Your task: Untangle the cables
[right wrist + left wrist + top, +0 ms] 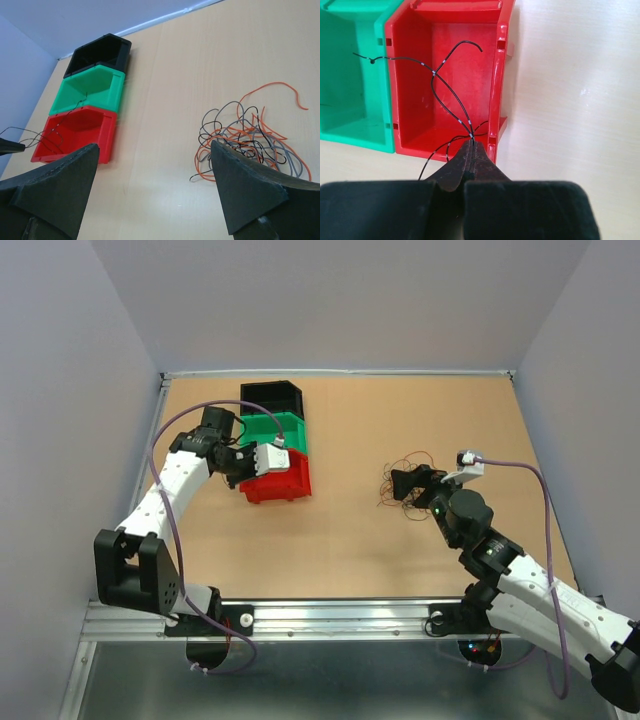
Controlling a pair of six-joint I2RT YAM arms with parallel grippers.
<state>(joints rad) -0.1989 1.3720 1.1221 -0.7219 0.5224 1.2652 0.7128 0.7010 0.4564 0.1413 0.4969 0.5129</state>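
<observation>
The left gripper (471,150), jaws pressed together, pinches a thin black cable (451,95) above the red bin (501,75) (its far end reaches over the green bin (350,100)). The right gripper (154,150) hangs spread wide, close by the bunch of cables (245,137) lying on the table (165,75).

1. No text, brand or no. legible in any view.
2. Red bin (465,65), green bin (350,75), black bin (100,52): plain plastic, no lettering on the sides shown.
3. Black wire (434,73) over the red bin: small white bands along it, too tiny to tell if they're print or just marks.
</observation>
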